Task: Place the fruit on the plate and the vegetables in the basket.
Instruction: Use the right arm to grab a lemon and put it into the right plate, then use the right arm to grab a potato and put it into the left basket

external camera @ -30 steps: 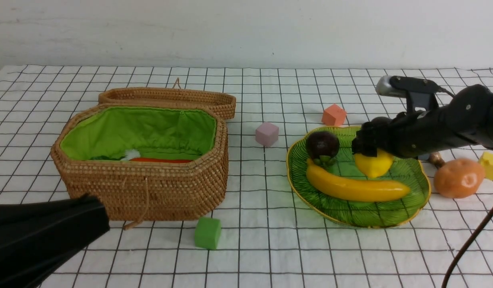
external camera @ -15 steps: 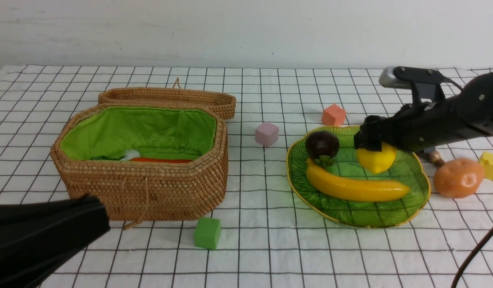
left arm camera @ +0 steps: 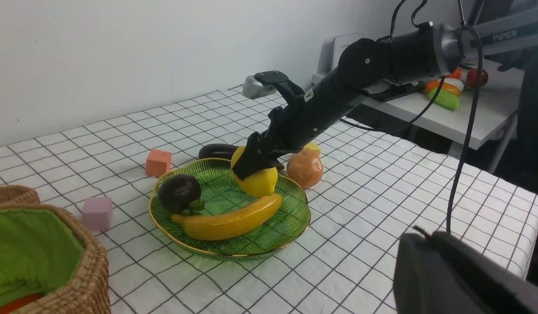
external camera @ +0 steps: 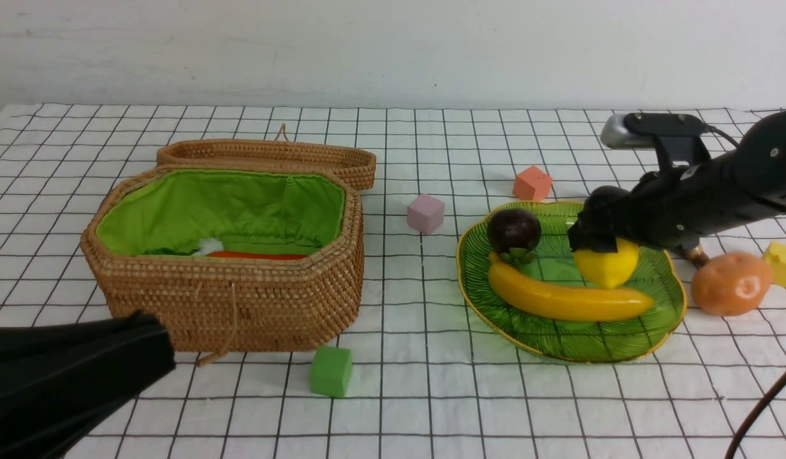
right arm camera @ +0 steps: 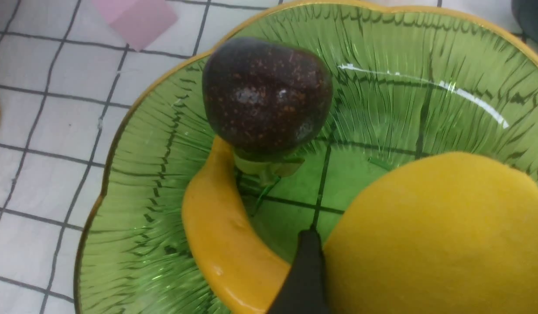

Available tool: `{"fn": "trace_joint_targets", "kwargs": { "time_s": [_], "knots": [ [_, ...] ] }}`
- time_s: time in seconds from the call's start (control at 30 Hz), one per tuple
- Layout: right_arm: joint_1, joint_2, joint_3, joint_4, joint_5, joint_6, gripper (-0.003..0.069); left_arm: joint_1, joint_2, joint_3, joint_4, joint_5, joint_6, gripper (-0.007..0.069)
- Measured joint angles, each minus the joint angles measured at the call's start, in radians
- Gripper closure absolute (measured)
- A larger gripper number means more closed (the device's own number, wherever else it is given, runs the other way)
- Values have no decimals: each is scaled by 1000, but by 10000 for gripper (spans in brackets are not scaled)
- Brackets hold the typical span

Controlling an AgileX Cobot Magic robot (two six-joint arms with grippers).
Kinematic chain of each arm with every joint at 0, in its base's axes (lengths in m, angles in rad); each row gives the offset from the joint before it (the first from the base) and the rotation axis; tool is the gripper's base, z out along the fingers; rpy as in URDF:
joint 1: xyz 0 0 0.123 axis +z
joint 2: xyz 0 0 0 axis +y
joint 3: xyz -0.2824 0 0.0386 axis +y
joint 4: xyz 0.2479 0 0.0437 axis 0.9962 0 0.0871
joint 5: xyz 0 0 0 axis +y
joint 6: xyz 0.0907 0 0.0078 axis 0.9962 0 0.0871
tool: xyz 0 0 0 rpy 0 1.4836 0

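The green glass plate [external camera: 561, 341] holds the banana [external camera: 568, 299], the mangosteen [external camera: 514, 231] and the lemon [external camera: 611, 268]. My right gripper [external camera: 593, 239] is low over the plate and open around the lemon; one finger [right arm camera: 304, 270] presses its side, the other is hidden. The potato [external camera: 730, 284] lies on the cloth right of the plate, and the eggplant [left arm camera: 216, 151] lies behind it. The open basket [external camera: 227, 287] at left holds the carrot [external camera: 255, 255]. My left gripper [left arm camera: 419, 233] is shut and empty, high at the near left.
Small cubes lie about: orange [external camera: 531, 183] behind the plate, pink [external camera: 425, 213] between basket and plate, green [external camera: 331, 371] in front of the basket, yellow [external camera: 783, 262] beside the potato. The basket lid [external camera: 271, 156] lies open behind the basket.
My right gripper rose a little, shifted right and came back down, and the lemon moved with it toward the plate's right side. The left arm has not moved.
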Motion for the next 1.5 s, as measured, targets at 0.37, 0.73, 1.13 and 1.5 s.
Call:
{"fn": "trace_joint_targets", "kwargs": {
  "time_s": [0.37,0.73,1.13,1.5],
  "knots": [
    [0,0,0,-16,10,-49,-22,0,0,0,0,0,0,638],
    [0,-30,0,-1,44,-49,58,0,0,0,0,0,0,638],
    [-12,-156,0,-85,237,55,285,0,4,-4,0,18,0,638],
    [-292,-128,0,-167,315,479,453,0,137,-123,0,193,25,638]
  ]
}}
